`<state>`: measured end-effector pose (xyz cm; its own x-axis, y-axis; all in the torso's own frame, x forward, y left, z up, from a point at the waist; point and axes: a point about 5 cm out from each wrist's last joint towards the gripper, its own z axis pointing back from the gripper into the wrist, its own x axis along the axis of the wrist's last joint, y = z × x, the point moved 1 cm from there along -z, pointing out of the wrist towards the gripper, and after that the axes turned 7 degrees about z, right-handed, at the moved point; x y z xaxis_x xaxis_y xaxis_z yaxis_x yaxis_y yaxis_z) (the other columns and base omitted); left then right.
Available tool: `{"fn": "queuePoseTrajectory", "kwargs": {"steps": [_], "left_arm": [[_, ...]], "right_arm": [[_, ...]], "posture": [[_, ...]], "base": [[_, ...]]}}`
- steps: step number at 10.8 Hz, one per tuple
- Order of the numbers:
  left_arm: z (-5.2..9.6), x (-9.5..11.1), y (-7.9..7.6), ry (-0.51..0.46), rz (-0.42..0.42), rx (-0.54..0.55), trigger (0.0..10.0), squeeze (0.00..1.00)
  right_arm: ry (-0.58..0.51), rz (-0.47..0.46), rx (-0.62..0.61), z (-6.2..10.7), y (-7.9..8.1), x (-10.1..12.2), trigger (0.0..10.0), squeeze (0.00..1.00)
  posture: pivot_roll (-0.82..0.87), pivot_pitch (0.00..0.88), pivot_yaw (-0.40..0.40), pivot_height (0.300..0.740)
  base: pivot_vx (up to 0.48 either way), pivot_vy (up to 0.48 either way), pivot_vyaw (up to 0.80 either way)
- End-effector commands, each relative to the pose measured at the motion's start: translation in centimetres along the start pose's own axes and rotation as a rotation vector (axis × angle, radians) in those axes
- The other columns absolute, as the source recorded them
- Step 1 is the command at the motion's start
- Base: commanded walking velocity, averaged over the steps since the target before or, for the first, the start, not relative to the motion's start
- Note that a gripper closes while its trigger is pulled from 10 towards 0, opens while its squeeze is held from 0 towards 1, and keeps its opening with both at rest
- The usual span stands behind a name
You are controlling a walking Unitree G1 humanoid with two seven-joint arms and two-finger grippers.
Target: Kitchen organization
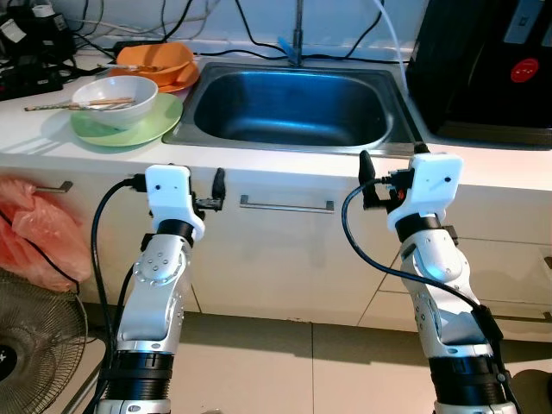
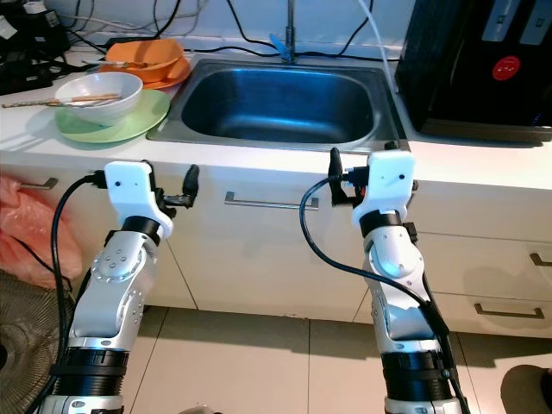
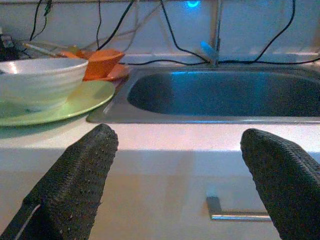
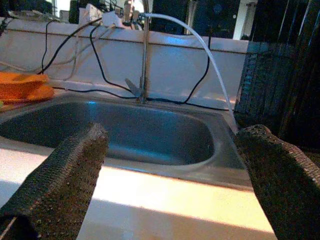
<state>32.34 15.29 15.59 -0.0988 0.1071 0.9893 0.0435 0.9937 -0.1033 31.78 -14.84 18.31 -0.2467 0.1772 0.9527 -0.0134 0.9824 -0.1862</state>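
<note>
Setting: kitchen worktop (image 1: 52,142), white, runs across your view with a steel sink (image 1: 293,103) sunk into its middle and cabinet fronts below.
Dishes: you have a white bowl (image 1: 116,97) with chopsticks (image 1: 82,104) laid across its rim, sitting on a green plate (image 1: 129,125) just left of the sink; an orange bowl (image 1: 155,60) stands behind, on its own orange plate.
Why stacked: my guess is they are used dishes parked beside the basin for washing.
Left end effector (image 1: 217,191): fingers spread wide, empty, held level with the worktop's front edge, facing the green plate and sink.
Right end effector (image 1: 366,177): also wide and empty, facing the sink's right side.
Surroundings: black appliance (image 1: 483,65) right of the sink, tap (image 1: 297,34) and cables behind, drawer handle (image 1: 286,204) between your arms.
</note>
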Motion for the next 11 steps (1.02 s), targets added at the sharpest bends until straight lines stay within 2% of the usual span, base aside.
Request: {"fn": "queuePoseTrajectory", "kwargs": {"steps": [1, 5, 10, 11], "left_arm": [[0.0, -0.3, -0.2, 0.011, 0.02, -0.004, 10.0, 0.0], [-0.5, 2.7, 0.1, -0.134, 0.028, 0.009, 10.0, 0.0], [-0.5, 2.6, 0.4, -0.134, 0.026, 0.041, 10.0, 0.0], [-0.6, 2.6, 0.4, -0.135, 0.027, 0.041, 10.0, 0.0]], "right_arm": [[-0.01, 0.011, -0.004, -0.1, 0.0, 0.2, 10.0, 0.0], [-0.022, 0.018, 0.002, -0.1, 0.0, 0.4, 10.0, 0.0], [-0.028, 0.036, 0.03, -0.2, 0.4, 0.4, 10.0, 0.0], [-0.031, 0.039, 0.031, -0.1, 0.4, 0.4, 10.0, 0.0]], "posture": [[0.09, 0.0, 0.002, 0.74], [0.08, 0.0, -0.003, 0.74], [0.09, 0.0, -0.009, 0.74], [0.09, 0.0, -0.01, 0.74]], "base": [[0.0, 0.0, 0.0], [0.354, 0.0, 0.0], [0.438, 0.0, 0.0], [0.39, 0.281, 0.0]]}}
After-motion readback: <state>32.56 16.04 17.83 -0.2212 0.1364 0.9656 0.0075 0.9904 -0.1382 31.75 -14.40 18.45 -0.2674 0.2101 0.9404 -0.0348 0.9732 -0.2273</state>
